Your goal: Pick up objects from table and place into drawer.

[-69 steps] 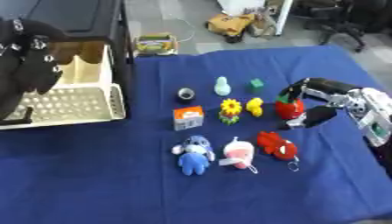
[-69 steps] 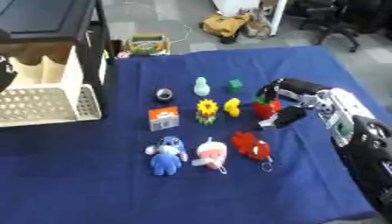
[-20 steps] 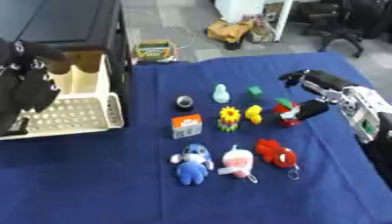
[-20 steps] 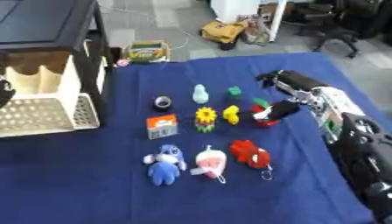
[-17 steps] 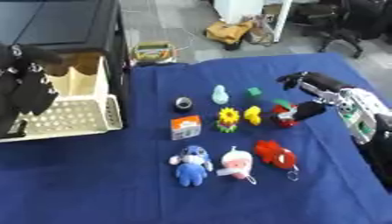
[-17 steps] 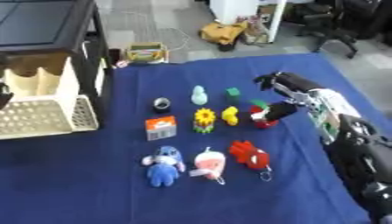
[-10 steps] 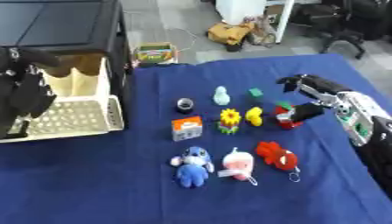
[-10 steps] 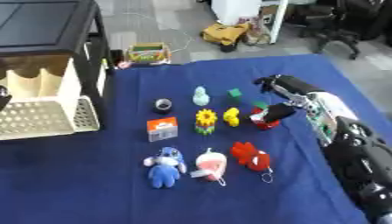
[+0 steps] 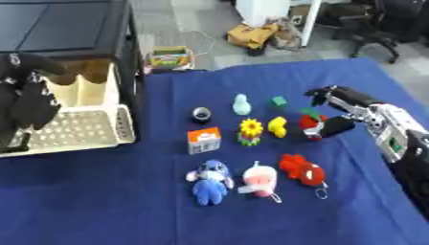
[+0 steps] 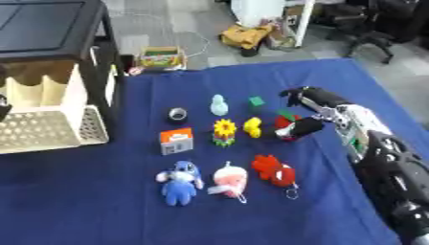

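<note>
One hand, the right hand, holds its fingers and thumb open beside the red toy, right of the yellow duck.

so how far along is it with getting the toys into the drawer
Barely started. The white drawer stands pulled open, and no toy shows in it. The right hand is open beside the red toy but hasn't lifted it. The other toys, such as the blue plush and the yellow duck, are on the blue cloth.

Bright, even overhead light, soft shadows (everything slightly blurred).
</note>
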